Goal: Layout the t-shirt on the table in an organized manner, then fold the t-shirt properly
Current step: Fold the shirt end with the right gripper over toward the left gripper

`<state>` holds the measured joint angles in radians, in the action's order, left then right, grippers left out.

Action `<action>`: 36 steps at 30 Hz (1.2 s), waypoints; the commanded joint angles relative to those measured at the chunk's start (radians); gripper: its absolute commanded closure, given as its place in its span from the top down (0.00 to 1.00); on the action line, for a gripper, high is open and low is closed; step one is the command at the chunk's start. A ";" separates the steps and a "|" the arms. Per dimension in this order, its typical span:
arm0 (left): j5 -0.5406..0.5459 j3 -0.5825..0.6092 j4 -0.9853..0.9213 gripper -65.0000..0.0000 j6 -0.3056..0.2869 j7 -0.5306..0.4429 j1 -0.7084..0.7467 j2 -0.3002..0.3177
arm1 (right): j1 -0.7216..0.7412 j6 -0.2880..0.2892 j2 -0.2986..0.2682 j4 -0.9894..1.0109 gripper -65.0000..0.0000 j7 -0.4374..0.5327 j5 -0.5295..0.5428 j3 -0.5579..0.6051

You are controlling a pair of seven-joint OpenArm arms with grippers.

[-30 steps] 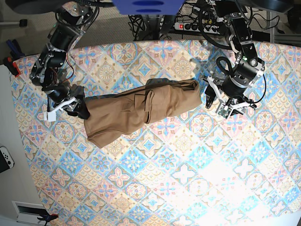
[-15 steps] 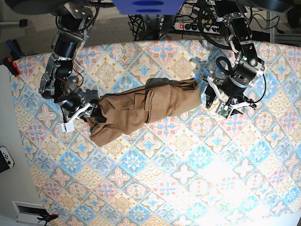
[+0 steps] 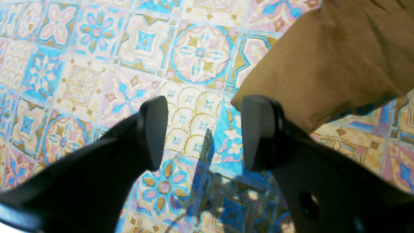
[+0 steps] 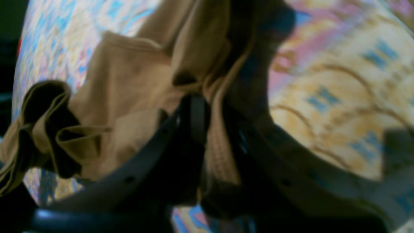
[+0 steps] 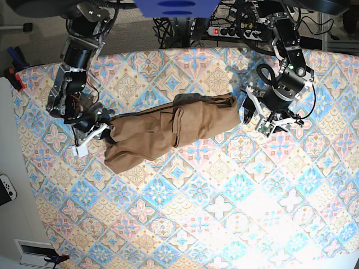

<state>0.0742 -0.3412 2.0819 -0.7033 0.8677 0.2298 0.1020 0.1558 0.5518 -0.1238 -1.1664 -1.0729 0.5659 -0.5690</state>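
My right gripper (image 4: 210, 129) is pinching a ribbed edge of the t-shirt (image 5: 168, 131), fabric bunched up on both sides of its jaws (the wrist view is dark and blurry). The shirt lies crumpled in a long roll across the table (image 5: 224, 213). My left gripper (image 3: 203, 136) hovers spread over bare tiles, the shirt's other end just beside one finger (image 3: 258, 129).
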 commanded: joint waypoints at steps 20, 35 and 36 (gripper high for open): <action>0.006 0.000 -0.005 0.54 0.005 -0.018 0.012 0.003 | -0.034 -0.235 -0.035 -0.735 0.00 0.015 -0.324 0.314; 0.005 0.000 -0.005 0.54 0.005 -0.018 0.012 0.003 | -0.226 -0.240 0.008 -0.752 0.00 0.063 -0.416 0.539; 0.005 0.000 -0.005 0.54 0.005 -0.018 0.012 0.003 | -0.226 -0.240 0.008 -0.752 0.00 0.059 -0.416 0.539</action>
<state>0.0711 -0.3408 2.0605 -0.7036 0.8680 0.2497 0.0998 -0.0895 0.3134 -0.1112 -1.9018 -1.0420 0.1440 -0.0257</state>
